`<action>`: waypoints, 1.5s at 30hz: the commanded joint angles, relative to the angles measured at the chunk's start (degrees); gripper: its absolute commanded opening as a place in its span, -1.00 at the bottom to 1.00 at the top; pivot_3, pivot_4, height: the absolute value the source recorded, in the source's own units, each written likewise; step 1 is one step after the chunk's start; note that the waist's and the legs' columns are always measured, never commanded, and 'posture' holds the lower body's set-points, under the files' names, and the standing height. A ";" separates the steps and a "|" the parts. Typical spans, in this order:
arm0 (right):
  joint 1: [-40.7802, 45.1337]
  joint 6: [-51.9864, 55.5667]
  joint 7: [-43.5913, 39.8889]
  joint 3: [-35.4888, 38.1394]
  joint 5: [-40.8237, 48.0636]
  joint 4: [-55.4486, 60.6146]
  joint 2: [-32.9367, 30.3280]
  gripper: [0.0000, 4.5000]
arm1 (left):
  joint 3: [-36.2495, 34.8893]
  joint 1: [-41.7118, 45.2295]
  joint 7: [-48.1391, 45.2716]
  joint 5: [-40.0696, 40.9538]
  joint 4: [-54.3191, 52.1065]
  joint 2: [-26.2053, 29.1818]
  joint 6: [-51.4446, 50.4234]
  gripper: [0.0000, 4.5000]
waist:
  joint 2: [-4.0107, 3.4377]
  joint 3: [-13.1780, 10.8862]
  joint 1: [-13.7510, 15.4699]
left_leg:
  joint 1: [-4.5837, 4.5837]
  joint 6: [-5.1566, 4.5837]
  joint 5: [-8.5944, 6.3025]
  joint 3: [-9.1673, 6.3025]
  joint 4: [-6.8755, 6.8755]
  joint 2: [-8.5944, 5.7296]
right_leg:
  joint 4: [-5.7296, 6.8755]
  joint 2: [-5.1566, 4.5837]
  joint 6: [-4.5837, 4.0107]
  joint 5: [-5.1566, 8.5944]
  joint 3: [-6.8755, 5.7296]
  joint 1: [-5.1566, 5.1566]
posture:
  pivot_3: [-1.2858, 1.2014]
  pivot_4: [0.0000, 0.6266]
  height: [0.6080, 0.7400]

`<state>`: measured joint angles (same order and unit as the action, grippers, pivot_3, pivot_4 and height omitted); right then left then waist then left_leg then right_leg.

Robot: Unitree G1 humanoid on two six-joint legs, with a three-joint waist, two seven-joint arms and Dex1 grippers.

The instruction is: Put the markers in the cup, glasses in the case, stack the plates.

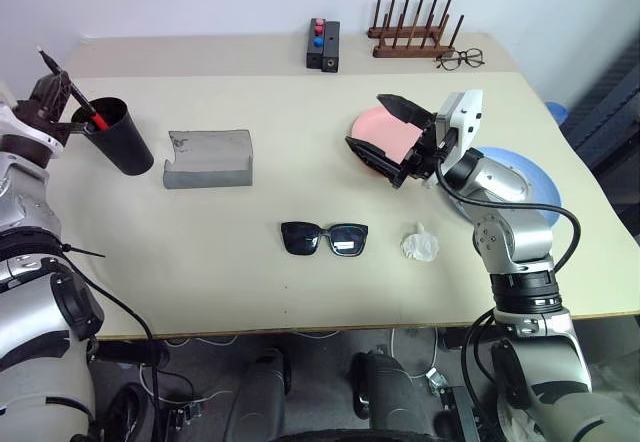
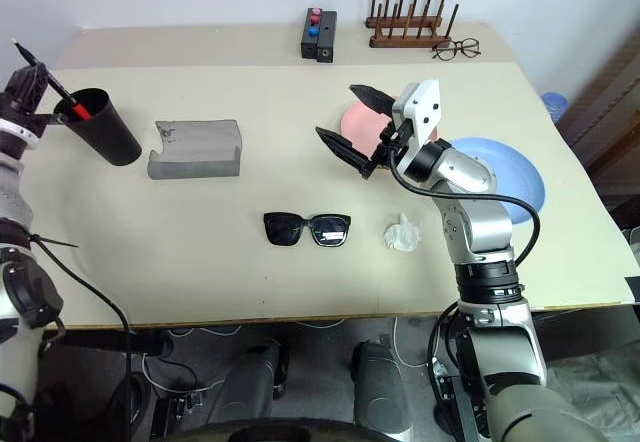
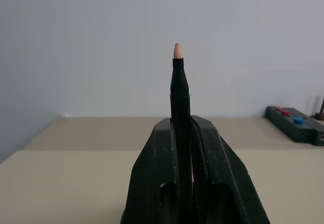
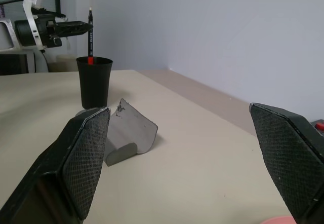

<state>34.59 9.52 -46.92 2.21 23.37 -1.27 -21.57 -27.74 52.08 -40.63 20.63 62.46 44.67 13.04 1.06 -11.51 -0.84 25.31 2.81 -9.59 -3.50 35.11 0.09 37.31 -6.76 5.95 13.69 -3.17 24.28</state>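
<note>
At the table's far left, my left gripper is shut on a black marker with a red band. The marker stands upright, its lower end inside the tall black cup. The grey case lies just right of the cup with its flap raised. The black sunglasses rest at the table's middle front. My right gripper hangs open, with nothing between its fingers, over the pink plate. The light blue plate lies right of the pink one, partly behind my right arm.
A crumpled white paper lies right of the sunglasses. At the back stand a black box with red and blue buttons, a wooden peg rack and thin wire spectacles. The table edge runs close behind the cup's left side.
</note>
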 commanded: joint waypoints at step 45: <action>-3.78 0.07 -10.11 1.39 3.29 3.93 -6.78 1.00 | 19.99 -5.11 -27.78 1.30 -31.09 2.44 -31.74 0.98 | -0.02 -0.01 0.12 | 0.02 0.00 0.00 -0.01 -0.01 0.00 | -0.09 0.00 -0.01 0.01 0.01 -0.02 | 0.03 -0.52 1.00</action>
<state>31.19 9.53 -54.82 2.46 24.22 -0.79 -27.22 -8.28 45.43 -67.80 23.39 30.96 46.84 -20.20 1.04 -11.52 -0.73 25.33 2.81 -9.59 -3.50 35.10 0.10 37.21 -6.76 5.94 13.70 -3.16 24.26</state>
